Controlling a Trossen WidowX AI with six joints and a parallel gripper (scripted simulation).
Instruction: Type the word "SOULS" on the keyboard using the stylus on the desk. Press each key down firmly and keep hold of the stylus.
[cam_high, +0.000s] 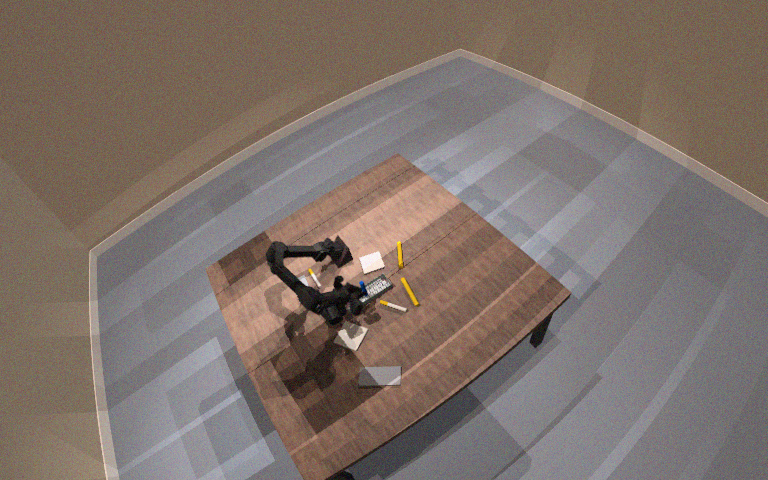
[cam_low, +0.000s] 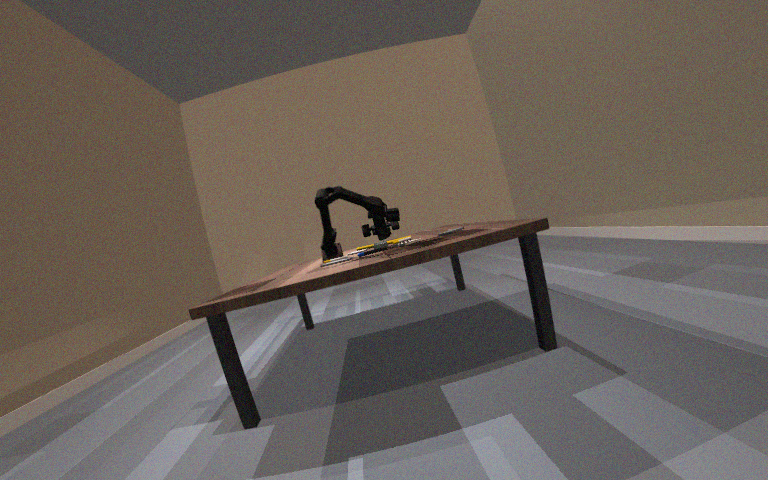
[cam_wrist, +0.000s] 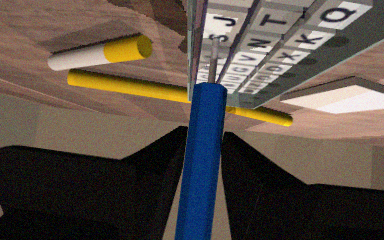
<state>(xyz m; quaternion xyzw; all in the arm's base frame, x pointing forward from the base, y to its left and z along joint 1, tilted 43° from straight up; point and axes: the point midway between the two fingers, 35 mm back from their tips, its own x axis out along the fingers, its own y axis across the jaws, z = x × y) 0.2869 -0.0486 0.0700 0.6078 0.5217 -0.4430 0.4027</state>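
The keyboard (cam_high: 380, 285) (cam_wrist: 286, 44) lies on the desk with its letter keys facing up. My gripper (cam_wrist: 204, 137) is shut on the blue stylus (cam_wrist: 201, 160) (cam_high: 363, 286), with one black finger on each side of its barrel. The stylus's thin grey tip points away from the fingers and is at the S key (cam_wrist: 218, 36), beside the J key, in the wrist view. I cannot tell whether the tip touches the key or hangs just above it. In the exterior view the gripper is low over the desk, and the tip is too small to see there.
A yellow and white stick (cam_high: 393, 306) (cam_wrist: 102, 53) and two yellow sticks (cam_high: 409, 291) (cam_high: 399, 254) lie around the keyboard. A white pad (cam_high: 371, 262) (cam_wrist: 340, 98) lies beside it. Another pale pad (cam_high: 351, 337) and a grey slab (cam_high: 380, 376) lie on the wooden desk (cam_high: 481, 271).
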